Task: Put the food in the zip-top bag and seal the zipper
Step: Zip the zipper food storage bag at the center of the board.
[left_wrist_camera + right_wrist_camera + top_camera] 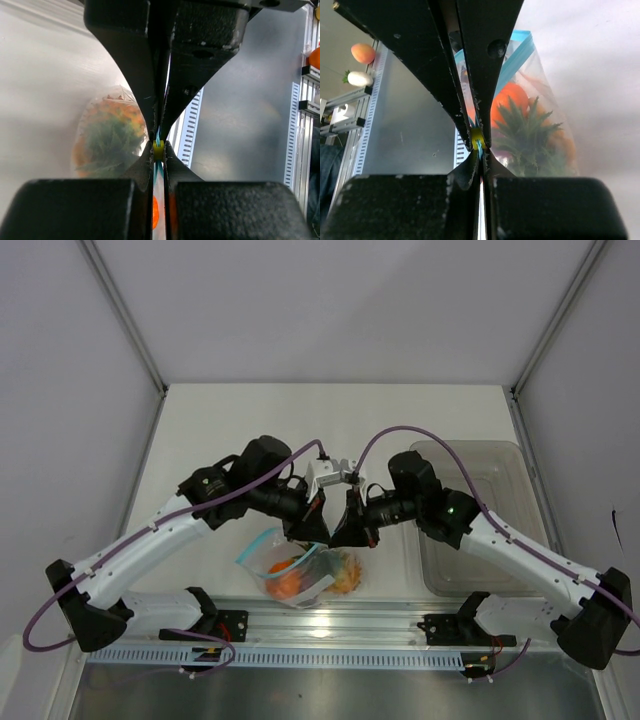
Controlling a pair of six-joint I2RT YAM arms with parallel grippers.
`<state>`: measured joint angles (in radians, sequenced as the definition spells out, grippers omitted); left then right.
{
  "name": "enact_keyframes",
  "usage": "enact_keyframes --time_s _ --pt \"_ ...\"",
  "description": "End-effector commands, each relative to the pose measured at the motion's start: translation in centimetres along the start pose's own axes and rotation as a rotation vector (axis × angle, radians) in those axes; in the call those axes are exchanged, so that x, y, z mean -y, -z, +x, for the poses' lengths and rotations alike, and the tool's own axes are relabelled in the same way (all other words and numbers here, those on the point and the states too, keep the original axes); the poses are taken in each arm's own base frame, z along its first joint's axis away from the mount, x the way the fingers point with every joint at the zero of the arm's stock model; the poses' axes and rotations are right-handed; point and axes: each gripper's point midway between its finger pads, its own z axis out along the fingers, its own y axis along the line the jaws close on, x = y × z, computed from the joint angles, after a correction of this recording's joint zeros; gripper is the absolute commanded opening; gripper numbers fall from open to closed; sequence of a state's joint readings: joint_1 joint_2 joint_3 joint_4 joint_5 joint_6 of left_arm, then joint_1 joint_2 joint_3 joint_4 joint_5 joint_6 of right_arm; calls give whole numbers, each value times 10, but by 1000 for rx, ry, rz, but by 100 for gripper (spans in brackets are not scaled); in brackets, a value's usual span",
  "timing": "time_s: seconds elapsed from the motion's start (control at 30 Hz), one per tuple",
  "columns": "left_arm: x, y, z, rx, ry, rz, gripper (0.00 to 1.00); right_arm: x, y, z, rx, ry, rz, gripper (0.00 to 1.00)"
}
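The zip-top bag [298, 575] lies at the table's near edge, between the two arms. Inside it are the food pieces: orange pieces [287, 583] and the pineapple [345, 573]. My left gripper [312, 533] and right gripper [338, 536] meet tip to tip over the bag's mouth. In the left wrist view my left gripper [158, 150] is shut on the teal zipper [158, 167] at a small yellow piece. In the right wrist view my right gripper [479, 145] is shut on the same zipper [518, 54], with the pineapple's green crown [526, 136] and an orange piece [510, 98] behind it.
A grey translucent bin [470, 530] stands at the right. A metal rail [320, 625] runs along the near edge just below the bag. A toy peach [363, 52] and a white toy vegetable [360, 78] sit beyond the rail.
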<state>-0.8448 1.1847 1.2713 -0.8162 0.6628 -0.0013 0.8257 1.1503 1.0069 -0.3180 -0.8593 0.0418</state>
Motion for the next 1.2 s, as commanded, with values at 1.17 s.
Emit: enact_keyframes --time_s 1.17 --pt "-30 14 23 88 22 -192 1 9 49 -18 318 -19 161 0"
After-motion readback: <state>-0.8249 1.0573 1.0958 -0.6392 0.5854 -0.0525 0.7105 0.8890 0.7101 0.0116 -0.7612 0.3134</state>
